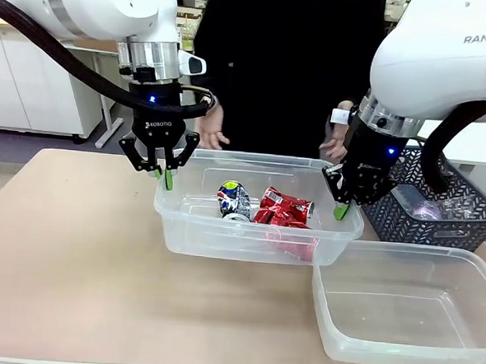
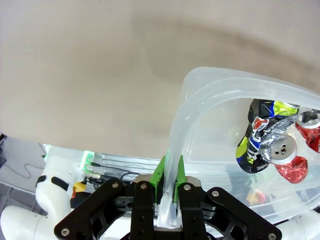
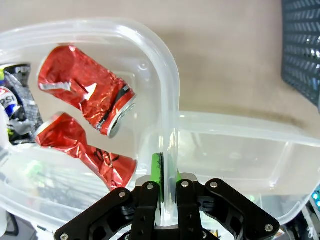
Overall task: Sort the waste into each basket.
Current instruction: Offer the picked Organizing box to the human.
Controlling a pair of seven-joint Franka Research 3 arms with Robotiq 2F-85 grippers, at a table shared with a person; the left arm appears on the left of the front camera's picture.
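An empty tub (image 1: 400,319) of clear plastic sat nearest, at the right front of the surface (image 1: 65,254). Behind it, both arms pointed straight down over the ends of the middle tub (image 1: 248,236). The left gripper (image 1: 162,176) was clenched on its left end wall and the right gripper (image 1: 340,209) on its right end wall, green pads pinching the plastic from both sides. Inside lay a crushed blue-and-white can (image 1: 234,200) showing the letters "PSI", and two crushed red cans (image 1: 284,209). The dark lattice basket (image 1: 452,207) at far right held clear plastic items too blurred to name. "ROBOTIQ" was printed on the left gripper's body. A person's open hand (image 1: 214,132) hung beyond the middle tub's far rim.
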